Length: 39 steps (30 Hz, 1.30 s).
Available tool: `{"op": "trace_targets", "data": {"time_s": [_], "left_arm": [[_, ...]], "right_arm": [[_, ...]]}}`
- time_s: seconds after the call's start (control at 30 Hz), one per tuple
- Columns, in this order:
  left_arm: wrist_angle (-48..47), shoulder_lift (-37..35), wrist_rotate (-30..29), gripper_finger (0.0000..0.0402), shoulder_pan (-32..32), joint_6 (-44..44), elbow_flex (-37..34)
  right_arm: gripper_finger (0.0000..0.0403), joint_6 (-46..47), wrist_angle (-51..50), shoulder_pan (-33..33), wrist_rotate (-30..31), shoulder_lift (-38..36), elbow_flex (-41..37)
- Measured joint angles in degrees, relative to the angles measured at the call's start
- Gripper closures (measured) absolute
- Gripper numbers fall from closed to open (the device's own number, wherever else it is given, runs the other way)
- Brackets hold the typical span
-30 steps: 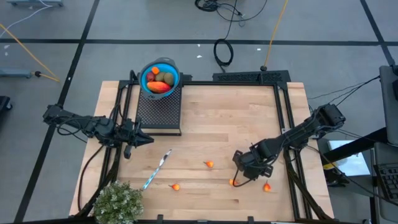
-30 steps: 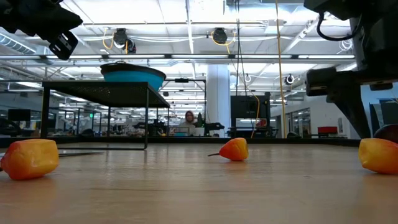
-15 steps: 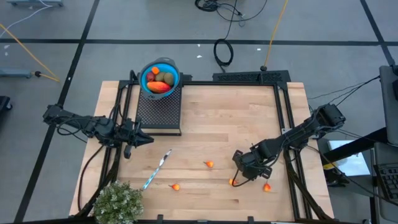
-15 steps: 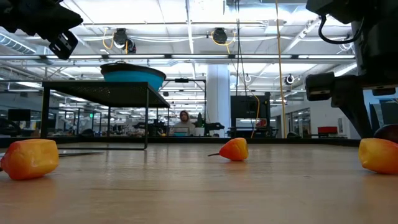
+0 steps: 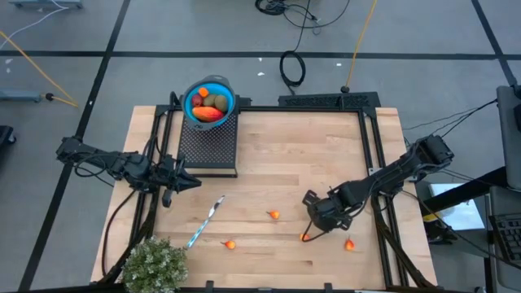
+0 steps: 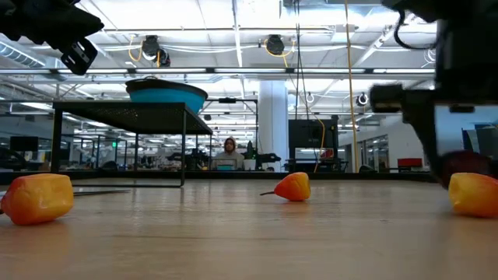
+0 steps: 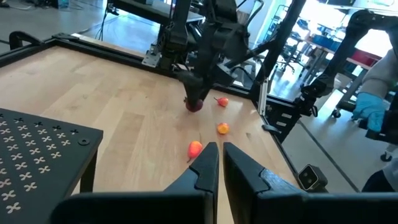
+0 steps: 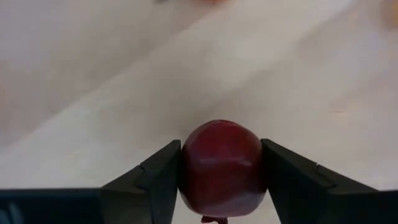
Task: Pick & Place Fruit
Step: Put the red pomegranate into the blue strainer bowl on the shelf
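My right gripper [image 5: 312,213] points steeply down at the near right of the table, shut on a dark red ball [image 8: 222,167], one of the fruit. The low view shows this ball [image 6: 465,163] behind an orange piece [image 6: 475,193]. More small orange fruit [image 5: 274,215] [image 5: 232,244] [image 5: 350,244] lie on the wood. A blue bowl [image 5: 194,91] on a black perforated stand [image 5: 207,145] holds more fruit [image 5: 210,114]. My left gripper [image 5: 186,182] hangs shut over the table's left side, away from all fruit. My right gripper pinches the dark red ball between its two fingers [image 8: 160,177], one on each of the ball's opposite sides [image 8: 186,168]. The fingers come from above, slanting down. In the left wrist view the ball [image 7: 194,104] appears to sit on the wood.
A blue-handled knife [image 5: 206,220] lies left of the table's middle, and a bushy green plant [image 5: 155,264] stands at the near left corner. A black frame [image 5: 370,155] runs along the table's edges. People sit in the room beyond the table [image 6: 230,148].
My right gripper has turned a little at the wrist over the dark red ball, and its dark body has shifted slightly toward the table's left. The ball shows more fully in the low view now. The left arm has kept still.
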Motion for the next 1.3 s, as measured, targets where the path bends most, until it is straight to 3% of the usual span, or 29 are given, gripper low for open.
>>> {"op": "trace_targets", "data": {"time_s": [0.33,0.57,0.73,1.03,1.3], "left_arm": [[1.4,0.0,0.0,0.038,0.0,-0.2,0.0],[1.5,0.0,0.0,0.038,0.0,-0.2,0.0],[1.6,0.1,0.0,0.038,0.0,0.4,0.0],[1.7,0.1,0.0,0.038,0.0,0.2,0.0],[1.6,0.1,0.0,0.038,0.0,0.1,0.0]], "right_arm": [[0.0209,0.5,-0.6,-0.2,18.9,-5.7,7.4],[0.0209,14.9,5.3,-2.3,35.5,-9.5,9.4],[0.0209,27.2,14.9,-4.4,42.2,-11.5,9.4],[0.0208,43.4,31.6,-7.6,42.7,-13.5,9.4],[0.0208,61.5,43.9,-9.8,32.3,-15.2,9.4]]}}
